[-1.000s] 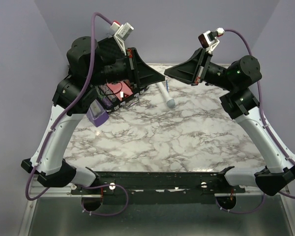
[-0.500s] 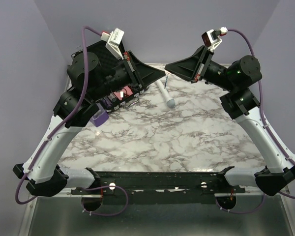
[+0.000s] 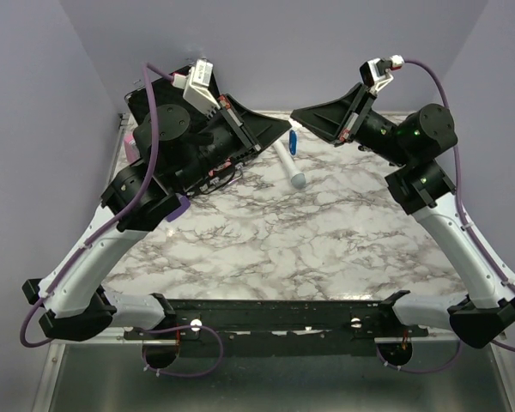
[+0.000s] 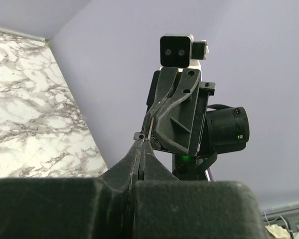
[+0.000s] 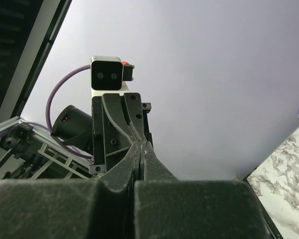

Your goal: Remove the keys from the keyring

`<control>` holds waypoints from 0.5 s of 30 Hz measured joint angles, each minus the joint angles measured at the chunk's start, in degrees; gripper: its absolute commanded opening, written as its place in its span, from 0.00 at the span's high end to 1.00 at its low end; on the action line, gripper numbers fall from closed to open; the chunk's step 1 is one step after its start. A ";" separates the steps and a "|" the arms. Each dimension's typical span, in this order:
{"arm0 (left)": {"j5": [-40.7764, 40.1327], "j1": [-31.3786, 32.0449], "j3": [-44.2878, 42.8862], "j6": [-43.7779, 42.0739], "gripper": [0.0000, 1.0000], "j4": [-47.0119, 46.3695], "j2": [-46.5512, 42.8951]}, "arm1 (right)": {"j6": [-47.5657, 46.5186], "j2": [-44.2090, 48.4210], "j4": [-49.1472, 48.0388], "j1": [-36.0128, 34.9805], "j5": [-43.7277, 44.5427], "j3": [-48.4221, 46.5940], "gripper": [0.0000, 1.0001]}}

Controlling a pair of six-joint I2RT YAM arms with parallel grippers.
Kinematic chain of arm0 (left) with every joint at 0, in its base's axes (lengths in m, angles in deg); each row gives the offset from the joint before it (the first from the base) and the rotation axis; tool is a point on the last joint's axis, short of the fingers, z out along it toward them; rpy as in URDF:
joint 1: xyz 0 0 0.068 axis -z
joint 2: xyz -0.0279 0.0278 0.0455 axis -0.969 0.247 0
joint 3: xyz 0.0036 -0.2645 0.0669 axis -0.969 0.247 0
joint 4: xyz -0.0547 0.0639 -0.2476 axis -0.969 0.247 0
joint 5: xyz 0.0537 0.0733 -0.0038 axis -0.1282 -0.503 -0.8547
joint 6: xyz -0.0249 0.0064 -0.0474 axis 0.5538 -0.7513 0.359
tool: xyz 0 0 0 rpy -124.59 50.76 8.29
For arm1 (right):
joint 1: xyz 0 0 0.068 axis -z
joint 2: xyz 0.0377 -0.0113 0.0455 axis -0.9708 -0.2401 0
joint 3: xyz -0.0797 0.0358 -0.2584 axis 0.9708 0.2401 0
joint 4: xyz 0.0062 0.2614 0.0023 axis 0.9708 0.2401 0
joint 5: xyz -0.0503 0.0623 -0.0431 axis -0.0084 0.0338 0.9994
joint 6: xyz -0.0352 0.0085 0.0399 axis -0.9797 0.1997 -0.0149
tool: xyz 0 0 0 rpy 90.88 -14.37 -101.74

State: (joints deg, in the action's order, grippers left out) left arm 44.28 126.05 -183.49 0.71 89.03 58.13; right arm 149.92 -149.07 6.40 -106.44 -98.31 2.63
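Both grippers are raised above the back of the marble table [image 3: 326, 249], tip to tip. My left gripper [image 3: 286, 128] is shut; in the left wrist view its tips [image 4: 142, 140] pinch a thin silver key [image 4: 150, 124] that runs up into the right gripper's fingers [image 4: 162, 107]. My right gripper [image 3: 294, 115] is shut too, with a thin silver sliver between its tips [image 5: 141, 148]. The small blue keyring [image 3: 293, 142] hangs just below the two tips. How the key joins the keyring is hidden.
A white wand [image 3: 286, 160] lies on the table below the grippers. A purple metronome [image 3: 177, 207] is mostly hidden under the left arm. Purple walls close in the back and both sides.
Both grippers have stayed at about the same height and the left gripper has turned. The tips now meet, and the blue keyring hanging beneath them has turned its broad side to the camera.
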 measured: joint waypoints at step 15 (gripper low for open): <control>-4.92 1.81 -1.18 0.66 0.46 2.29 0.59 | -0.17 0.94 2.40 -0.07 2.78 1.09 0.99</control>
State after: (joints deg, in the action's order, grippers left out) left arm 39.36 127.86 -184.67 1.37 91.33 58.72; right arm 149.75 -148.13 8.81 -106.50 -95.54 3.72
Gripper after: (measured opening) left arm 0.348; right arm 0.012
